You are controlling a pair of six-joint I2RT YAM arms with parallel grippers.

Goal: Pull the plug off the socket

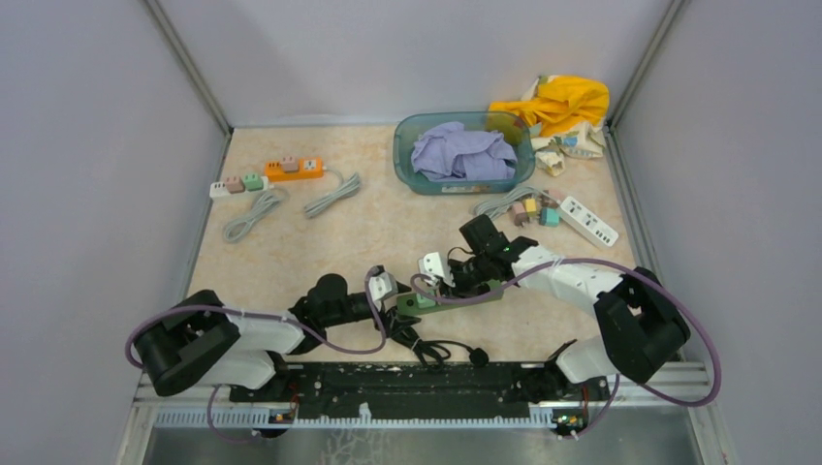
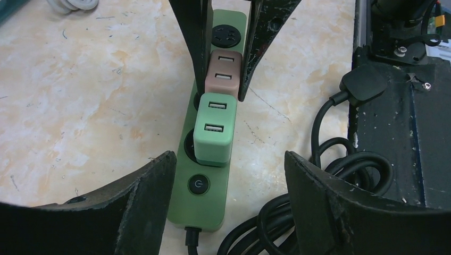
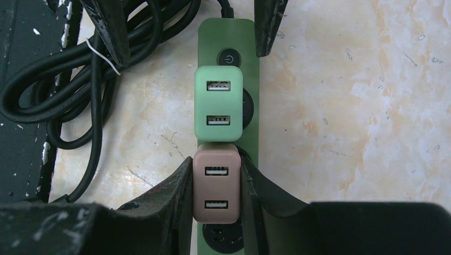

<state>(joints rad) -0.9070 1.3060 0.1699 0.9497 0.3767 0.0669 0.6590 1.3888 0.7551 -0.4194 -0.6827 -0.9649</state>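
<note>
**A:** What's the risk here? The right gripper has its jaws clamped tight on the sides of the dusty-brown square plastic plug, lower middle of the right wrist view.

**B:** The long sage-green plastic power strip coming up with it, I reckon. The left gripper gapes wide around the switch end, holding nothing, so nothing pins the strip down.

**A:** And the plug itself?

**B:** Looks fully seated, two USB ports facing up. The smooth rounded sides could slip. It also butts against the mint-green square plug, which might snag.
</note>
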